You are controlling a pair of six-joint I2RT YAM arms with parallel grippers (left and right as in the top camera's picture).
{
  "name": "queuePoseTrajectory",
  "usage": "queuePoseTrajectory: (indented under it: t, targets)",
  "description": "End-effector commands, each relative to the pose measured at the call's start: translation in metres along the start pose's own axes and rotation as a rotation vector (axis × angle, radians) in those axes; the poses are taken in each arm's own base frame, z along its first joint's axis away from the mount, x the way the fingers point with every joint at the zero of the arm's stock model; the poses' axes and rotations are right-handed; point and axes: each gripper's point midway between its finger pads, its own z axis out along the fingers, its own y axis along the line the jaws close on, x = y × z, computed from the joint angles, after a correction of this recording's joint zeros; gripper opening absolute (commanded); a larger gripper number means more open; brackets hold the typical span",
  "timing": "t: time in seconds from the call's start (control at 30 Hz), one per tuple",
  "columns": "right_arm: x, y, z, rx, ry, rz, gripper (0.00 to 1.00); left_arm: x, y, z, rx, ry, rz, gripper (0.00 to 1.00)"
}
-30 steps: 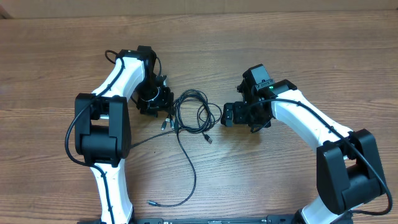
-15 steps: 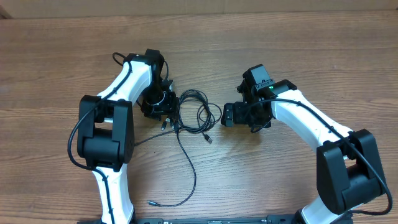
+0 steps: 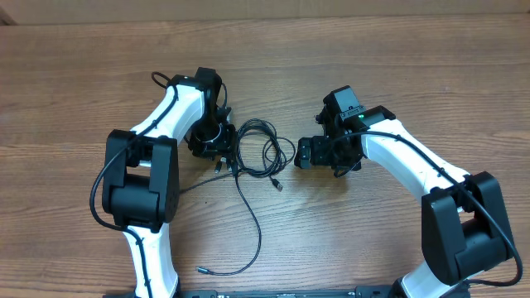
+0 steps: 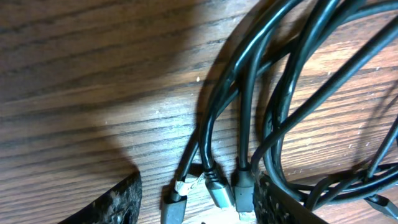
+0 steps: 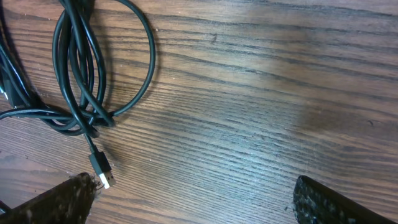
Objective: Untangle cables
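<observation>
The left gripper (image 4: 199, 206) stands half open, holding nothing, its jaws straddling three plug ends (image 4: 219, 190) of the cables (image 4: 244, 124), which loop away just ahead. It should close on one plug only, then draw back slowly. The right gripper (image 5: 193, 190) is wide open and empty, and could pin the tangle ahead of it.

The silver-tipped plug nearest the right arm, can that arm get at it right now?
Probably yes. The plug lies free on the table with nothing over it, close by one of the open right fingers; a small sideways shift should bring it between them.
</observation>
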Motion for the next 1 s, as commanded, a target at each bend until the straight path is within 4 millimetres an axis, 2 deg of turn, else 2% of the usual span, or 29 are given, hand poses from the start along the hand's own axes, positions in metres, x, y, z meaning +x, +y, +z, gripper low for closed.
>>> queuePoseTrajectory:
  t: [0.0, 0.23, 0.3, 0.4, 0.57, 0.67, 0.77, 0.83, 0.97]
  targets:
    - [-0.002, 0.000, 0.001, 0.008, -0.003, -0.010, 1.00, 0.036, 0.019, 0.058, -0.078, 0.175, -0.026, 0.59]
    - [-0.001, -0.001, 0.001, 0.009, 0.000, -0.010, 1.00, 0.051, 0.027, 0.070, -0.120, 0.205, -0.032, 0.59]
    - [-0.001, -0.001, 0.001, 0.009, -0.001, -0.010, 1.00, 0.055, 0.042, 0.070, -0.210, 0.207, -0.086, 0.59]
    - [-0.001, -0.001, 0.001, 0.009, 0.000, -0.010, 1.00, 0.057, 0.052, 0.069, -0.270, 0.205, -0.113, 0.58]
    - [-0.001, -0.001, 0.001, 0.010, 0.000, -0.010, 1.00, 0.055, 0.052, 0.070, -0.269, 0.197, -0.112, 0.60]
    - [-0.001, -0.001, 0.001, 0.010, 0.000, -0.010, 1.00, 0.058, 0.044, 0.070, -0.218, 0.217, -0.082, 0.63]
    - [-0.001, -0.001, 0.001, 0.009, 0.000, -0.010, 1.00, 0.059, 0.044, 0.063, -0.210, 0.236, -0.089, 0.67]
    - [-0.001, -0.001, 0.001, 0.009, -0.001, -0.010, 1.00, 0.057, 0.042, 0.052, -0.203, 0.246, -0.101, 0.64]
    - [0.000, -0.001, 0.001, 0.011, 0.004, -0.009, 1.00, 0.039, 0.039, 0.031, -0.194, 0.195, -0.112, 0.68]
